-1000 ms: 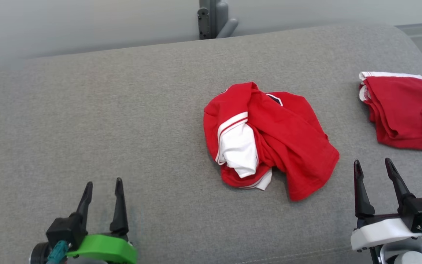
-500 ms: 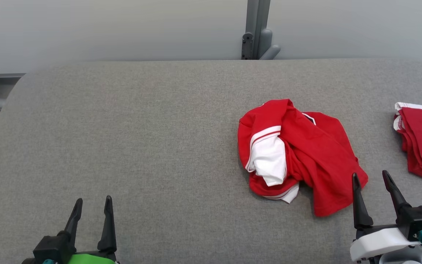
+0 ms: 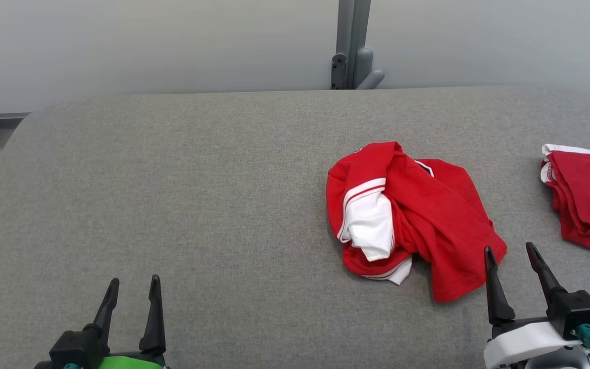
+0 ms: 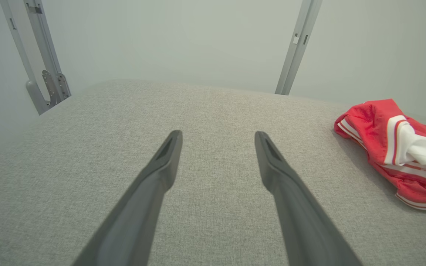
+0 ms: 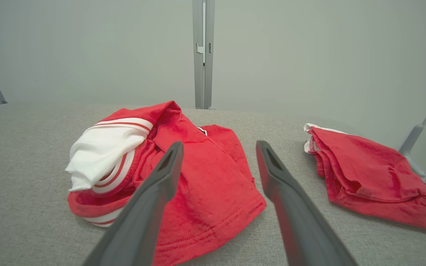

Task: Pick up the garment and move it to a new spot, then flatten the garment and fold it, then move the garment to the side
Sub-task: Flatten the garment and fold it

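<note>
A crumpled red garment [image 3: 423,215] with a white, red-striped sleeve lies right of centre on the grey padded table [image 3: 172,195]. It also appears in the right wrist view [image 5: 202,177] and at the right edge of the left wrist view [image 4: 390,147]. My right gripper [image 3: 510,252] stands open at the lower right, its fingertips just short of the garment's near corner. Far from the garment, at the lower left, my left gripper [image 3: 134,282] is open above bare table, and nothing is between its fingers [image 4: 168,155].
A second red garment [image 3: 587,200], folded with a white edge, lies at the table's right side, also in the right wrist view [image 5: 364,177]. A grey metal post [image 3: 351,46] rises behind the far edge. The left half of the table is bare cloth.
The head camera swung left and tilted up, so the whole scene shifted right and down. Neither garment moved on the table. Both grippers stay open.
</note>
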`<state>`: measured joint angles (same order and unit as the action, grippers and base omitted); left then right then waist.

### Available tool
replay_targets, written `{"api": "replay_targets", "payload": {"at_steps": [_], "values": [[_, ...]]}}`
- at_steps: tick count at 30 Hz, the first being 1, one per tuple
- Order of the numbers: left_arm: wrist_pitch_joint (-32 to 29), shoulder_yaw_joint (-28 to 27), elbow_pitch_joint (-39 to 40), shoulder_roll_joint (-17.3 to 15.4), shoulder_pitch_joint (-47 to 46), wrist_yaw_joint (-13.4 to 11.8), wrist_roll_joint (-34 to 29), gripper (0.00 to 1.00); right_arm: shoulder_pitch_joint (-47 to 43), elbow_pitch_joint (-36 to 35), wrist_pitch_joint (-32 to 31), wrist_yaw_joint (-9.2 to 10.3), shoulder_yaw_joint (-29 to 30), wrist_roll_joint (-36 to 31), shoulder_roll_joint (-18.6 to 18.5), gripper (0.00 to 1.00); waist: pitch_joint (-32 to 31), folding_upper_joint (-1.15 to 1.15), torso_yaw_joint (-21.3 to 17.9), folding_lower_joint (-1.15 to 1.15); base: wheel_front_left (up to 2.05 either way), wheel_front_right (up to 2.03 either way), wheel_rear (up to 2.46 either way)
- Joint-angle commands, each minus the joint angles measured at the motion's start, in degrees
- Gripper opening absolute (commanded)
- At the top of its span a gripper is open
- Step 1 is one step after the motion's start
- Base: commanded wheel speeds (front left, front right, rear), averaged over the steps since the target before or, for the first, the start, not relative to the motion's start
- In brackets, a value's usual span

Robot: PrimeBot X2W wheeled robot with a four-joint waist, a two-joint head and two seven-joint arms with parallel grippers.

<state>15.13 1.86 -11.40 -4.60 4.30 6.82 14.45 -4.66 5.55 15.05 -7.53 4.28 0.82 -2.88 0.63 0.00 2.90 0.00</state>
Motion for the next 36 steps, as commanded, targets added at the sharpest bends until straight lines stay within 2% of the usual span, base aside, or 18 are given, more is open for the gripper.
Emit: {"api": "replay_targets", "payload": {"at_steps": [1, 17, 23, 28, 29, 32, 36], "values": [[0.0, -0.26, 0.23, 0.13, -0.17, 0.19, -0.42, 1.0, -0.06, 0.0, 0.18, 0.08, -0.01, -0.02, -0.08, 1.0, 0.35, 0.0, -0.19, 0.0, 0.0, 0.0, 0.0], [0.0, 1.53, 0.3, 1.2, -3.3, 0.71, -0.84, 1.0, 1.92, -0.43, 0.18, 0.08, -0.25, 0.02, -0.07, 1.0, 3.33, 0.0, -2.32, 0.0, 0.0, 0.0, 0.0], [0.0, 9.25, -1.22, 1.51, -6.97, 0.7, 1.67, 1.0, 3.68, -0.9, 0.18, 0.08, -0.77, -0.05, -0.07, 1.0, 6.17, 0.0, -4.35, 0.0, 0.0, 0.0, 0.0], [0.0, 21.34, -6.9, 1.55, -12.29, 0.7, 6.56, 1.0, 5.29, -1.09, 0.18, 0.08, -1.02, 0.32, -0.06, 1.0, 9.71, 0.0, -6.91, 0.0, 0.0, 0.0, 0.0], [0.0, 21.34, -6.9, 1.55, -12.29, 0.7, 6.56, 1.0, 5.29, -1.09, 0.18, 0.08, -1.02, 0.32, -0.06, 1.0, 9.71, 0.0, -6.91, 0.0, 0.0, 0.0, 0.0], [-0.23, 27.21, -10.96, 1.49, -15.55, 0.71, 9.91, 1.0, 6.12, -1.07, 0.18, 0.08, -1.05, 0.9, -0.06, 1.0, 11.68, 0.0, -8.66, 0.0, 0.0, 0.0, 0.0], [-0.08, 31.09, -16.13, 1.52, -19.72, 0.71, 14.12, 1.0, 7.34, -0.72, 0.18, 0.08, -1.21, 1.69, -0.06, 1.0, 13.89, 0.0, -11.23, 0.0, 0.0, 0.0, 0.0]]}}
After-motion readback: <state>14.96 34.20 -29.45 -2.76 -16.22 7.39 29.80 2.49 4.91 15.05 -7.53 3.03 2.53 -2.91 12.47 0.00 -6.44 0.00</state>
